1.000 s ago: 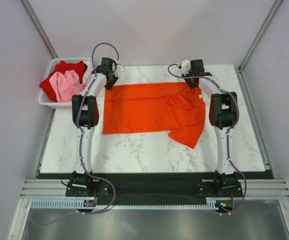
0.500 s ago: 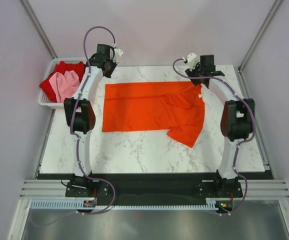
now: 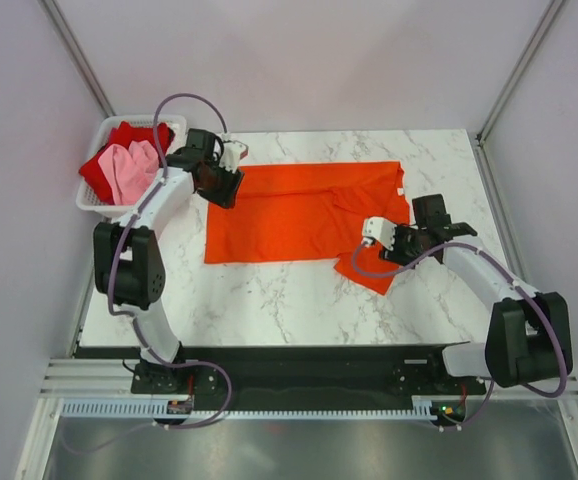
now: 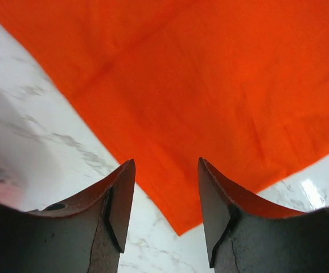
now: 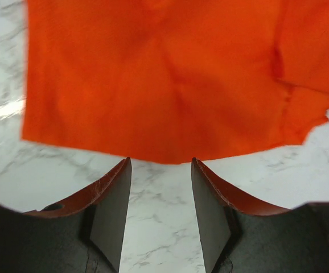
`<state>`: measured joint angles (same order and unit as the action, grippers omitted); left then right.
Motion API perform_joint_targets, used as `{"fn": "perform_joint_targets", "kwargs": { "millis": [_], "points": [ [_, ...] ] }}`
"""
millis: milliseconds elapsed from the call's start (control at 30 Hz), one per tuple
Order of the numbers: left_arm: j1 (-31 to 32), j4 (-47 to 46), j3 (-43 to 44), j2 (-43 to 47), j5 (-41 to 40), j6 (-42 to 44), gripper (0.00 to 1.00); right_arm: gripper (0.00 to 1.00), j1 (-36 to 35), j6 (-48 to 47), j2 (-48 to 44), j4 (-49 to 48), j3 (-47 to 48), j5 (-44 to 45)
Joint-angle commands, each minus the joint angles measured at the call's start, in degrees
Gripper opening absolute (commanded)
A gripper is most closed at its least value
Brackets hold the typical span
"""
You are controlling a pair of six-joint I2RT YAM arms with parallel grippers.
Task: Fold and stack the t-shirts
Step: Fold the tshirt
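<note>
My left gripper and right gripper hang half-open, empty, over the orange shirt. Folding it is in hand; next, I'd pinch its edges.

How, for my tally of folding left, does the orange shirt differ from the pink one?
The orange shirt lies spread out on the table; the pink shirt is bunched up in the basket. The orange shirt lies alone; the pink shirt rests on a red shirt. Both are plain cloth.

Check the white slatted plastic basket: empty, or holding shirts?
Holding shirts: a crumpled pale pink cloth t-shirt lies over a deeper red t-shirt inside the basket.
</note>
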<state>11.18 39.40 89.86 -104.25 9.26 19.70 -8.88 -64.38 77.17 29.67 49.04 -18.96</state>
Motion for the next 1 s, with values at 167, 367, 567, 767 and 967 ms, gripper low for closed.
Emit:
{"fn": "perform_joint_targets", "kwargs": {
  "millis": [167, 367, 567, 767, 967],
  "points": [
    [-0.1, 1.7, -2.7, -0.5, 5.4, -3.7, 0.55, 0.58, -4.2, -21.7, -10.5, 14.1, -8.0, -5.9],
    [-0.4, 1.6, -4.3, -0.1, 2.5, -2.3, 0.55, 0.62, -9.1, -23.6, -8.6, 15.4, -10.2, -7.7],
    [-1.0, 1.8, -5.2, 0.6, 0.4, -0.7, 0.54, 0.62, -10.9, -21.7, -2.6, 10.0, -9.7, -7.4],
    [-1.2, 1.7, -5.9, 1.0, -1.0, -0.1, 0.54, 0.59, -11.0, -22.5, 1.8, 8.9, -8.1, -5.2],
    [-1.2, 1.9, -6.4, 1.2, -1.7, 0.4, 0.53, 0.54, -11.0, -22.8, 3.0, 8.2, -9.0, -3.5]
  ]
}}
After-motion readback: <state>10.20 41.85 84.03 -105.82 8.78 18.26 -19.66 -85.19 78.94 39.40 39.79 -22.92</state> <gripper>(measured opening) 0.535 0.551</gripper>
